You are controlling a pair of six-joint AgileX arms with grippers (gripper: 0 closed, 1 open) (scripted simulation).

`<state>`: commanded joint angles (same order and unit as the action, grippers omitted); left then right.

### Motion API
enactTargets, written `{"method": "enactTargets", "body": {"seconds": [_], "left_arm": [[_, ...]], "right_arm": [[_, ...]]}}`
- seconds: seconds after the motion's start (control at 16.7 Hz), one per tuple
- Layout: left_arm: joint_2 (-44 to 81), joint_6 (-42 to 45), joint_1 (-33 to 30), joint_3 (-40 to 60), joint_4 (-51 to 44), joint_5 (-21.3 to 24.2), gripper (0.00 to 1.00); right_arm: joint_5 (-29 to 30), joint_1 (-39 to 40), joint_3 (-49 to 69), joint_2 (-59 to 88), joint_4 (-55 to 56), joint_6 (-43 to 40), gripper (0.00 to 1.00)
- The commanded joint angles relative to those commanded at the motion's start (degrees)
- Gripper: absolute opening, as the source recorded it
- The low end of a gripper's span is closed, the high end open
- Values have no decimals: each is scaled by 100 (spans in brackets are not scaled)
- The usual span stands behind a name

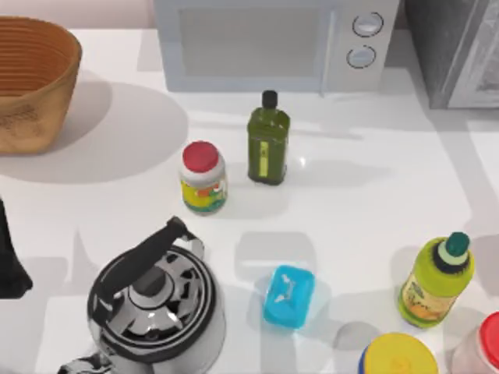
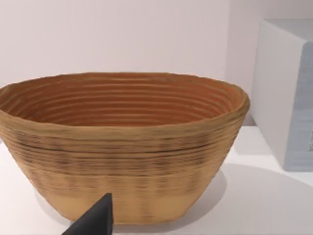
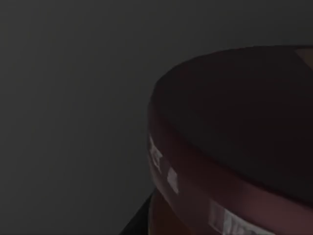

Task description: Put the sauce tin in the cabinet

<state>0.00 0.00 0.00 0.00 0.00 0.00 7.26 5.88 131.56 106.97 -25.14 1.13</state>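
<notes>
Tin, i.e. the sauce tin [image 3: 234,147], shows close up in the dim right wrist view, maroon top and rim against dark grey; can't tell right claw's state, nor what the tin rests on. Cabinet [image 1: 452,47] sits at bench [image 1: 374,202] back right corner, beside microwave [image 1: 273,43]. Left arm [image 1: 9,257] parked at left edge, claw tip [image 2: 95,220] facing basket [image 2: 122,147]; state unclear.

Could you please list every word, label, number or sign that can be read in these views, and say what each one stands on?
No text can be read.
White red-capped jar: colourful label, print too blurred.
Dark green bottle: yellow strip label, illegible.
Yellow-green bottle: orange label, illegible.
Microwave: two round knobs, no readable marks.
Sauce tin: the right wrist view is dark; pale label marks, unreadable.
Basket, kettle, blue box: no text.
</notes>
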Motion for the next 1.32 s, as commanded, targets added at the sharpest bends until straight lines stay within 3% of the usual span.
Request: {"method": "enactTargets", "body": {"seconds": [0.18, 0.96, 1.32], "left_arm": [[0, 0, 0, 0, 0, 0, 100], [0, 0, 0, 0, 0, 0, 100], [0, 0, 0, 0, 0, 0, 100]], "right_arm": [[0, 0, 0, 0, 0, 0, 0], [0, 0, 0, 0, 0, 0, 98], [0, 0, 0, 0, 0, 0, 100]]}}
